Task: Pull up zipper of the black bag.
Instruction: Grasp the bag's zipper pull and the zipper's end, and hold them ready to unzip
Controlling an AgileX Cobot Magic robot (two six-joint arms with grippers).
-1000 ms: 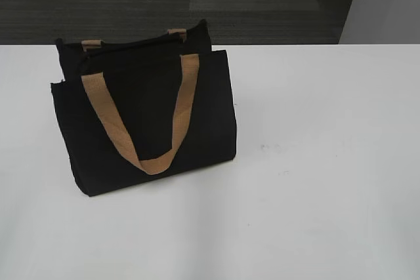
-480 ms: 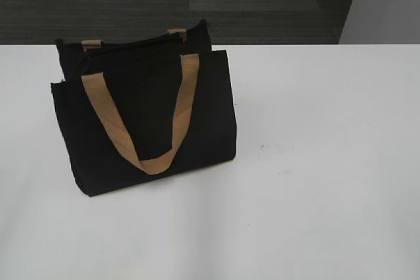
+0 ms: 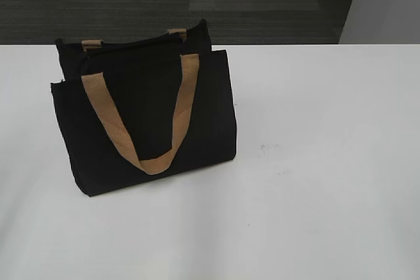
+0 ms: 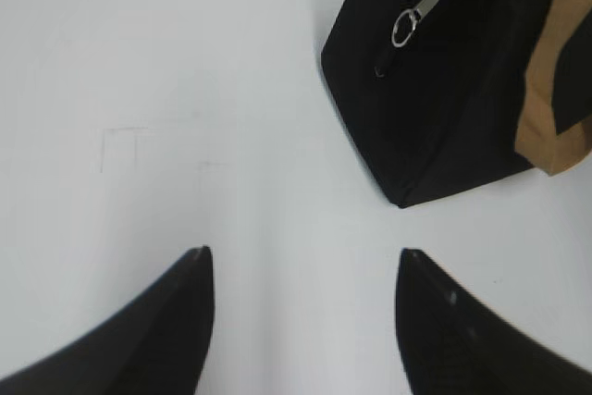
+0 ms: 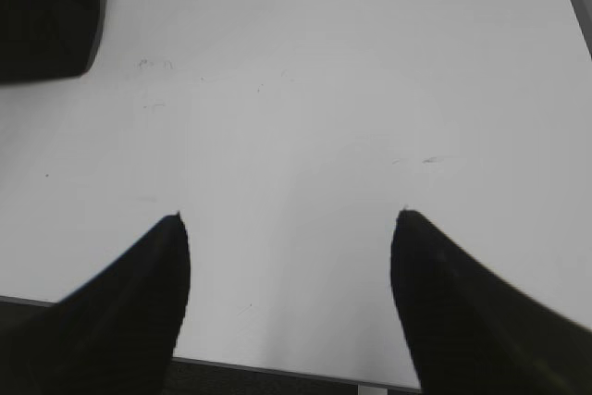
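The bag [image 3: 147, 119] stands upright on the left half of the white table [image 3: 315, 162], one tan handle [image 3: 147, 122] hanging down its front face. Neither arm appears in the exterior view. The left gripper [image 4: 301, 270] hangs over bare table with its fingers apart and nothing between them; the bag's end lies ahead and to its right, near but not touching. On that end the zipper [image 4: 421, 14] shows its silvery pull with a ring. How far the zipper is closed along the rim cannot be told from these views. The right gripper [image 5: 287, 238] is likewise spread and empty, with only a bag corner at its upper left. Judgement: no contact made; approach, grasp of the pull and the pull itself all remain.
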